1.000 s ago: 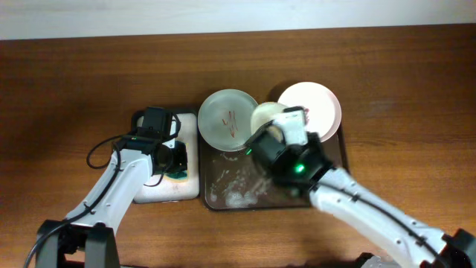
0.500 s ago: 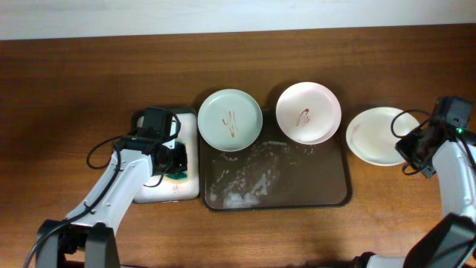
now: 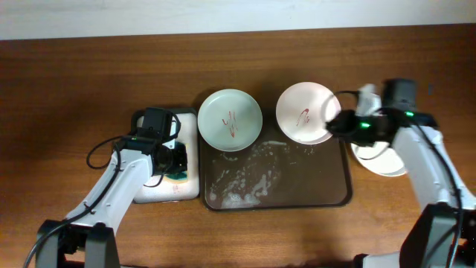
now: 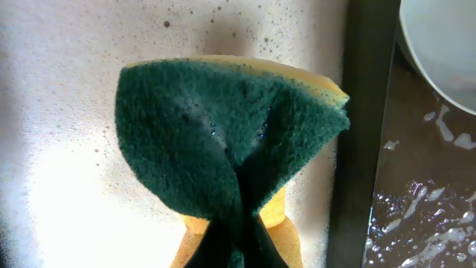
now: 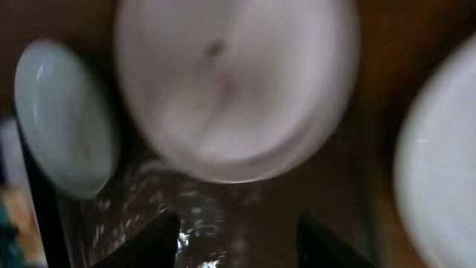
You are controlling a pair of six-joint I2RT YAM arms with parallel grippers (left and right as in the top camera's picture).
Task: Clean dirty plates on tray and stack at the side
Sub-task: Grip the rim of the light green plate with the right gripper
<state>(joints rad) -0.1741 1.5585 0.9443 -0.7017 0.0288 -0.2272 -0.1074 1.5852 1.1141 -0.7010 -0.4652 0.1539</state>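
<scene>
Well, right claw [image 5: 244, 240] hung spread & empty beside the pinkish plate [image 3: 305, 112], which sat red-streaked at the tray [image 3: 279, 195]'s back-right corner. Risk: a shallow grab on a wet rim could slip, tipping it onto the bench [image 3: 89, 82]. Left claw [image 3: 175, 159] gripped the sponge [image 4: 230, 149]; green plate [image 3: 230, 119] unwashed too.

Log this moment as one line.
left end effector: shut on sponge | right end effector: open near pinkish plate | pale green plate: streaked, on tray | clean plate: on table
</scene>
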